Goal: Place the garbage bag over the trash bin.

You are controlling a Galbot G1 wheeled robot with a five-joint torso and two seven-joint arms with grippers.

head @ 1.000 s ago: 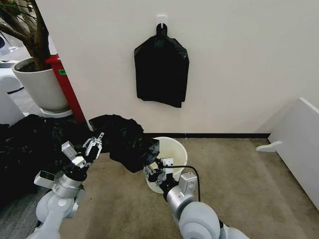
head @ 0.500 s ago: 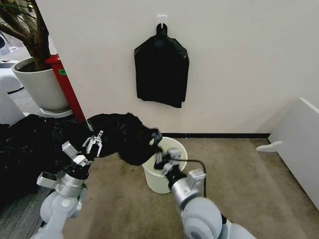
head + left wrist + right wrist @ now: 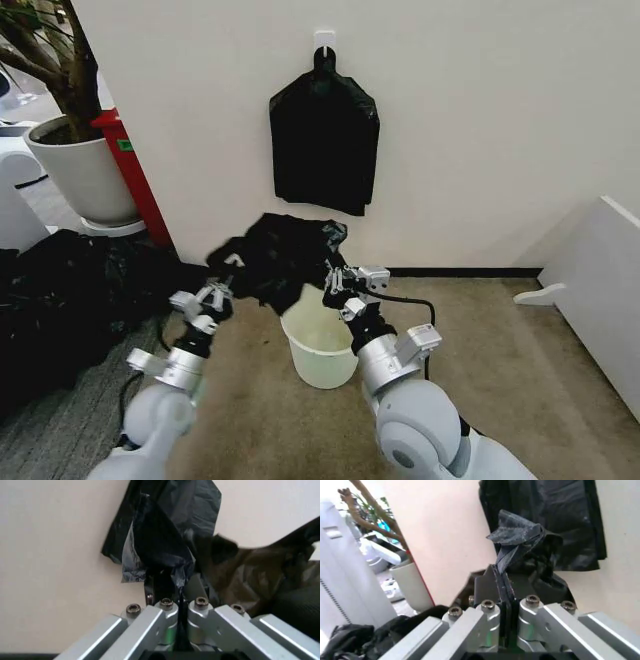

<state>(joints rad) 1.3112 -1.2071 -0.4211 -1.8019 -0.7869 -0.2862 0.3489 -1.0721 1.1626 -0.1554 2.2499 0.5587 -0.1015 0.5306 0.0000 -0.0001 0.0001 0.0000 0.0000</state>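
- Head view: the trash bin, a cream-white bucket, is seen upright on the tan carpet near the white wall; its inside is partly hidden, and contents cannot be told. The garbage bag is held stretched above the bin's rim, between the left gripper and the right gripper. A flat bundle of black bags is hung from a wall hook; a heap of black plastic lies on the floor at left, beside a white plant pot.
- Left wrist view: the left gripper is shown with its fingers clenched on a fold of the bag, against the wall.
- Right wrist view: the right gripper is shown pinching an edge of the bag; the hung bundle is seen behind.
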